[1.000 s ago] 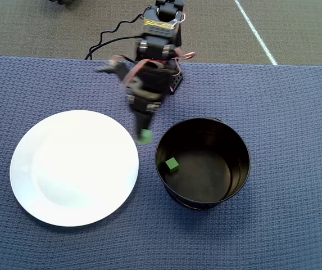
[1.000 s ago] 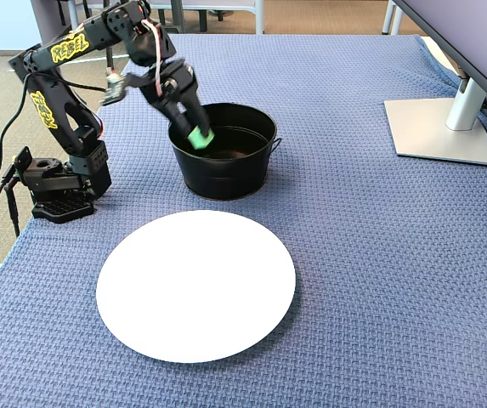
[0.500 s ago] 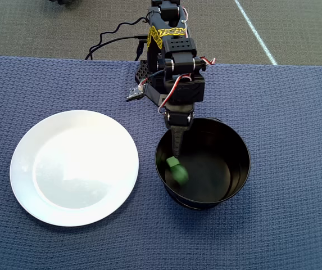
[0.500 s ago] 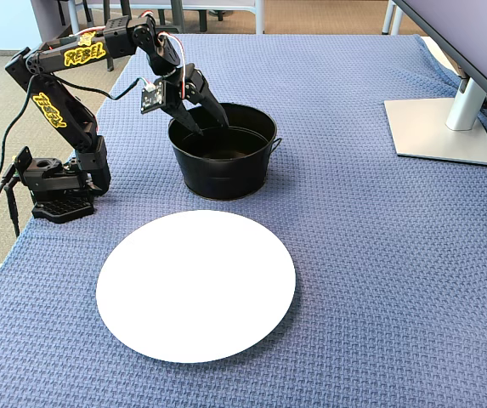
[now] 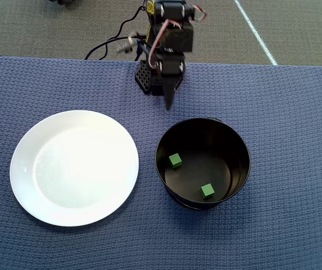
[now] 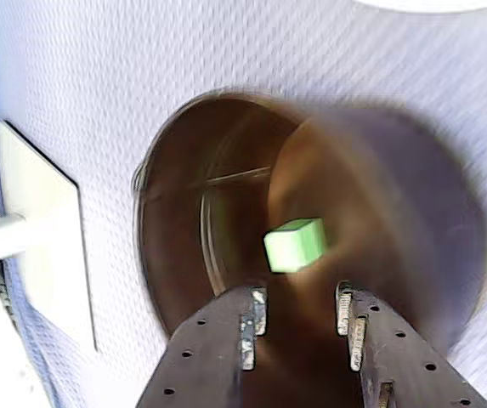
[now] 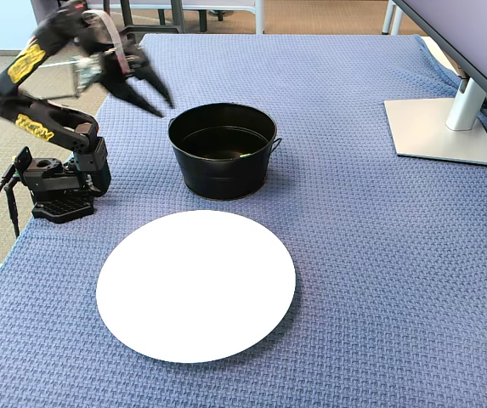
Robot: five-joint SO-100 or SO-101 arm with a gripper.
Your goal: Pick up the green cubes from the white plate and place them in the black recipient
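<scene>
Both cubes (image 5: pixel 175 160) (image 5: pixel 207 190) sit in the pot (image 5: pixel 240 147) and the plate (image 5: pixel 26 185) is bare, so it looks done. Gripper (image 7: pixel 160 99) hangs near the rim, fingers spread and empty. Only real risk: a low swing clips the pot wall and shoves it.

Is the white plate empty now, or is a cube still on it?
Empty. The overhead view shows the plate bare; both green cubes lie inside the black pot.
</scene>
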